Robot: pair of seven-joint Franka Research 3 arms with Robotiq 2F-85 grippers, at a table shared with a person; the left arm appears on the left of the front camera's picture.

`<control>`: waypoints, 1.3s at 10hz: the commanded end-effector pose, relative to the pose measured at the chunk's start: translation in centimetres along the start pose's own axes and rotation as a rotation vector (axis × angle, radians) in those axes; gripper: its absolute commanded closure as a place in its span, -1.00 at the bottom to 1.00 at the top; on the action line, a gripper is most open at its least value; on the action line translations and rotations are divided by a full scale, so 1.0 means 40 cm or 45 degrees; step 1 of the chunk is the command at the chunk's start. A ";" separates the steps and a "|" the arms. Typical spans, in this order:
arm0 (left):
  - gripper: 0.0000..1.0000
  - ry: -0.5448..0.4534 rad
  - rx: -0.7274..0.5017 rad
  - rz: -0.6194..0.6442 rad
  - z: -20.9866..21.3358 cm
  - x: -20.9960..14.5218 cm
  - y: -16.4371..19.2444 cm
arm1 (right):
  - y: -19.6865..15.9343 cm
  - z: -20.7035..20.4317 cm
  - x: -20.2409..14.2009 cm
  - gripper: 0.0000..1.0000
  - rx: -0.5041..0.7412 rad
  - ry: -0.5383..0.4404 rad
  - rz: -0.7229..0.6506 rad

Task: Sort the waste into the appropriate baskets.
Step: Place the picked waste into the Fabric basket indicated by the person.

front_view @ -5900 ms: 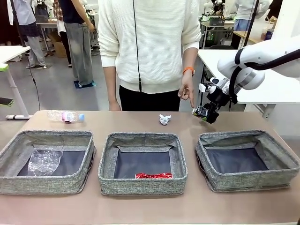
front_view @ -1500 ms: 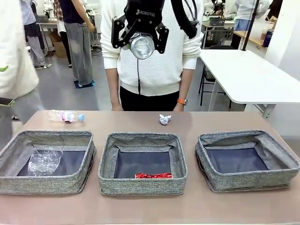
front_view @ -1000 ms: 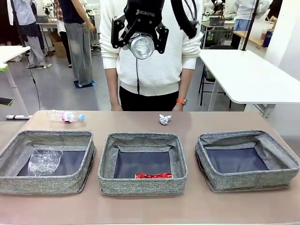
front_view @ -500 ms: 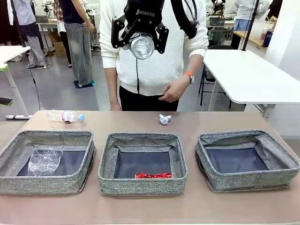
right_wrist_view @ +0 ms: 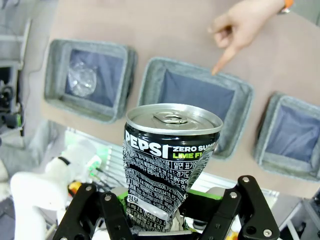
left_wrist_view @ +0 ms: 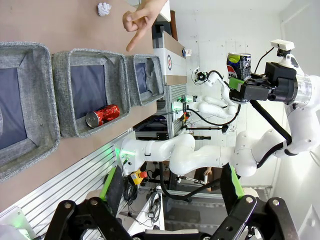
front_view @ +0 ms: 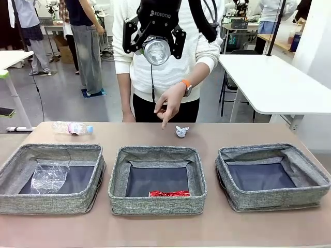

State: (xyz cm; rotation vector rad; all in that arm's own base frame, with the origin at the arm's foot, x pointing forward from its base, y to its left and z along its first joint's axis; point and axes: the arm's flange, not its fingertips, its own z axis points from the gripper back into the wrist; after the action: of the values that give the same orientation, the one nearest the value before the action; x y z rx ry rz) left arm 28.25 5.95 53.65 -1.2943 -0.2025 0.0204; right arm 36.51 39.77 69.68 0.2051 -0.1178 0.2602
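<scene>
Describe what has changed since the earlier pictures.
The right gripper, shut on the dark can, rose from low on the right to high above the middle. The person's hand now points down towards the middle basket. The paper wad, bottle and red can stayed put.

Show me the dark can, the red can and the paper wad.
dark can point(right_wrist_view: 170, 160), right wrist view, on its printed side.
red can point(front_view: 169, 194), front view, on its crushed side.
paper wad point(front_view: 181, 132), front view, on its middle.
</scene>
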 end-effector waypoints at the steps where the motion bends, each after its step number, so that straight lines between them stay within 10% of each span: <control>1: -1.00 0.004 -0.013 -0.020 0.000 -0.004 0.001 | 0.002 -0.002 -0.008 1.00 0.015 -0.009 -0.003; 4: -1.00 0.004 -0.013 -0.020 0.000 -0.004 0.001 | 0.000 0.000 0.000 1.00 0.000 0.000 0.000; 10: -1.00 0.004 -0.013 -0.020 0.000 -0.004 0.001 | -0.271 -0.722 -0.092 1.00 0.087 0.262 0.051; 13: -1.00 0.004 -0.013 -0.020 0.000 -0.004 0.001 | -0.270 -0.735 -0.080 1.00 0.172 0.271 0.079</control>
State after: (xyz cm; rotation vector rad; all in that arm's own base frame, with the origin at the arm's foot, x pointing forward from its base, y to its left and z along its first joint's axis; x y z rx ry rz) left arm 28.26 5.97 53.63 -1.2946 -0.2021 0.0208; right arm 38.81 34.89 36.16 0.2544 0.1283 0.3296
